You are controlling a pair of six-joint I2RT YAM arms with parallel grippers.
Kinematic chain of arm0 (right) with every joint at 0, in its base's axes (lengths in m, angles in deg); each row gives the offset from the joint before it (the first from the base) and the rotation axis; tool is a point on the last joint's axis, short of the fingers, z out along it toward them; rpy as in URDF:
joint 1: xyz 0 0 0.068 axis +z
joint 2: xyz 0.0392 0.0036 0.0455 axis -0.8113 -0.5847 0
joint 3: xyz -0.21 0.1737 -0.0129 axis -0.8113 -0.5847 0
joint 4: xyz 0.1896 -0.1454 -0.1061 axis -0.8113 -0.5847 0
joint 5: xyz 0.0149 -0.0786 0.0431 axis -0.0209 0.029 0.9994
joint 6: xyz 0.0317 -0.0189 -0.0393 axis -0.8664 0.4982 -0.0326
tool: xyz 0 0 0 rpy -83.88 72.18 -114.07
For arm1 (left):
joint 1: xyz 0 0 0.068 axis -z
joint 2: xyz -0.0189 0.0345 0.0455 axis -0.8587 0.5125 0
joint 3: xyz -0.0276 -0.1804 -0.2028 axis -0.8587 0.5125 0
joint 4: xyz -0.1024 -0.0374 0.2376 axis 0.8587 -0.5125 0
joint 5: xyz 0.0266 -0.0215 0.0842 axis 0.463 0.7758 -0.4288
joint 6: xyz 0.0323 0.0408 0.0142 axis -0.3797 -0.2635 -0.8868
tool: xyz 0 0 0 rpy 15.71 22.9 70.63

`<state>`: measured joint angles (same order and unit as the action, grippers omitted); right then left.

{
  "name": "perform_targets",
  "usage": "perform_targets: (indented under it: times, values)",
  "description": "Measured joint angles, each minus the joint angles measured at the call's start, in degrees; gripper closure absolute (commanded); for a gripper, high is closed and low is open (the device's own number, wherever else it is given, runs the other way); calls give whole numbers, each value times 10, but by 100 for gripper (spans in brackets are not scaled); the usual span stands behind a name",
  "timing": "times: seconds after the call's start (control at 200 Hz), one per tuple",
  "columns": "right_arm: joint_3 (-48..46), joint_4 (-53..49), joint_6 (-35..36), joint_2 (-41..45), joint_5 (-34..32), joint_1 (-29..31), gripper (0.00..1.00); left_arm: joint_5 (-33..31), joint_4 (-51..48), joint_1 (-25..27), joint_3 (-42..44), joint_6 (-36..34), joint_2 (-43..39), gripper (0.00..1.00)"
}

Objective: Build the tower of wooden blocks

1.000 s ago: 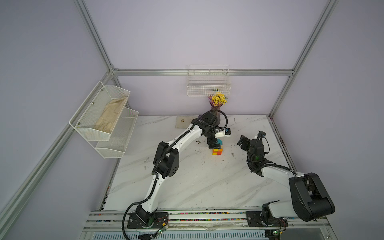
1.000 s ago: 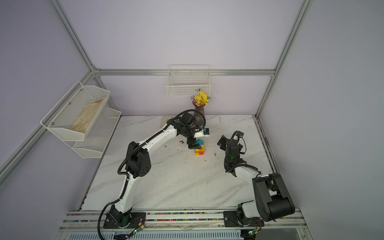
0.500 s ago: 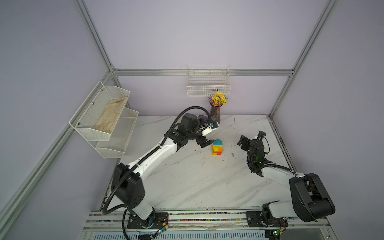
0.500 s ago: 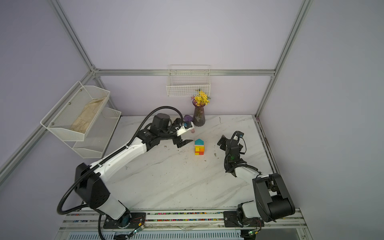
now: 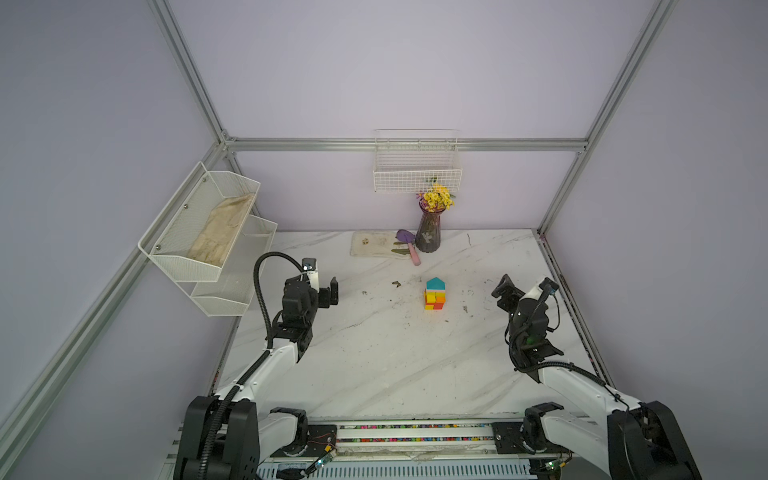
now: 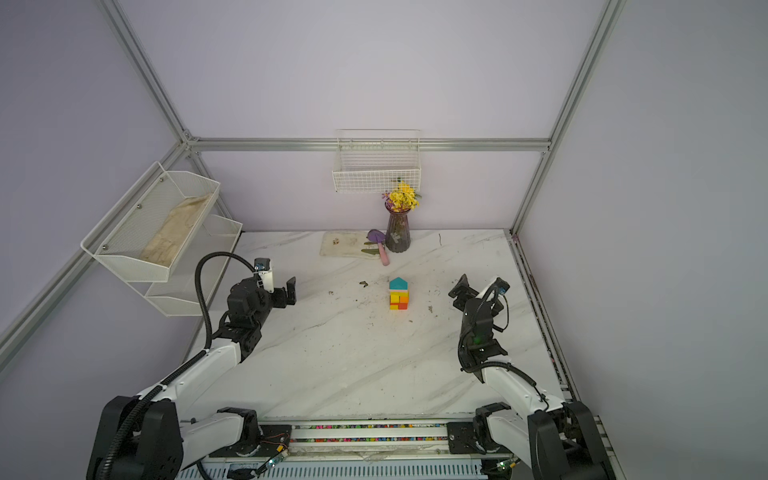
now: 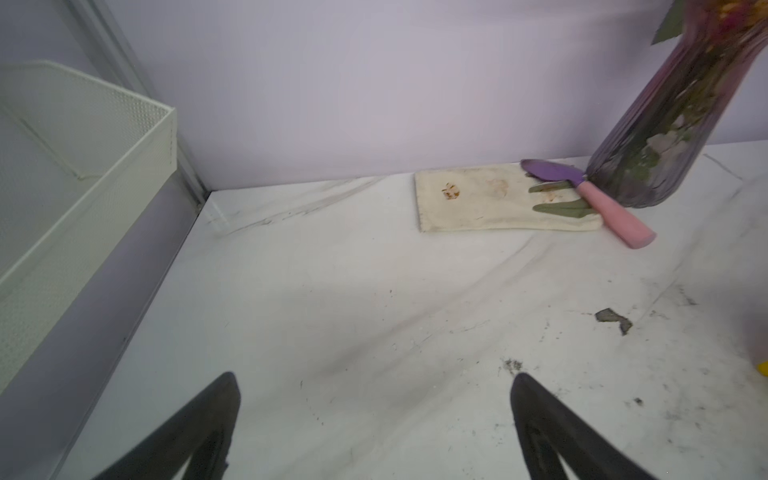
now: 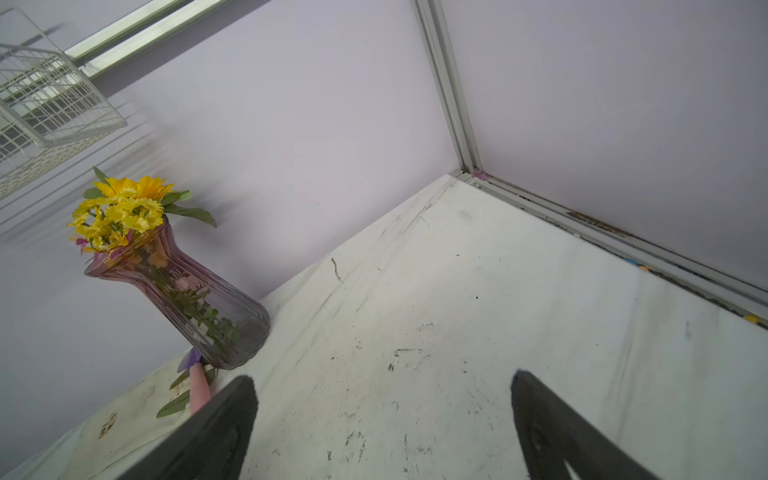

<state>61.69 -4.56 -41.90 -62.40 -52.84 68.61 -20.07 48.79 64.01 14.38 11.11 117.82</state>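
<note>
The tower (image 5: 435, 294) (image 6: 398, 294) stands alone mid-table in both top views: red, orange and yellow wood blocks stacked narrowly with a teal house-shaped piece on top. My left gripper (image 5: 328, 292) (image 6: 287, 293) hovers open far to its left, empty; in the left wrist view its open gripper (image 7: 374, 390) frames bare table, and a yellow sliver of block (image 7: 763, 368) shows at the picture's edge. My right gripper (image 5: 503, 291) (image 6: 459, 293) is open and empty to the tower's right. The right wrist view shows that gripper (image 8: 382, 390) over bare marble.
A purple vase (image 5: 428, 235) with yellow flowers stands at the back, beside a stained cloth (image 5: 374, 244) and a purple trowel with pink handle (image 5: 411, 251). A wire basket (image 5: 417, 174) hangs on the back wall. White mesh shelves (image 5: 208, 232) jut in at the left.
My left arm has drawn back from the tower, from right over it to the table's left side, leaving the teal piece on top. The right arm has moved a little and risen slightly.
</note>
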Motion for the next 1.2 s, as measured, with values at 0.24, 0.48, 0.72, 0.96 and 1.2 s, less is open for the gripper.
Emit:
perform_targets:
  times: [0.24,0.48,0.72,0.96,1.2]
  values:
    - [0,-26,19,76,-12,0,3,-37,111,-49,39,16,112,0]
    - [-1,12,87,6,-22,0,3,-36,107,-48,38,31,136,0]
    - [1,103,178,-181,-54,-3,3,-58,182,-48,97,33,78,0]
    - [-12,250,268,-244,-7,-12,3,-76,372,-48,160,26,186,0]
    - [-40,405,296,-300,88,-36,3,-50,301,-47,127,5,223,0]
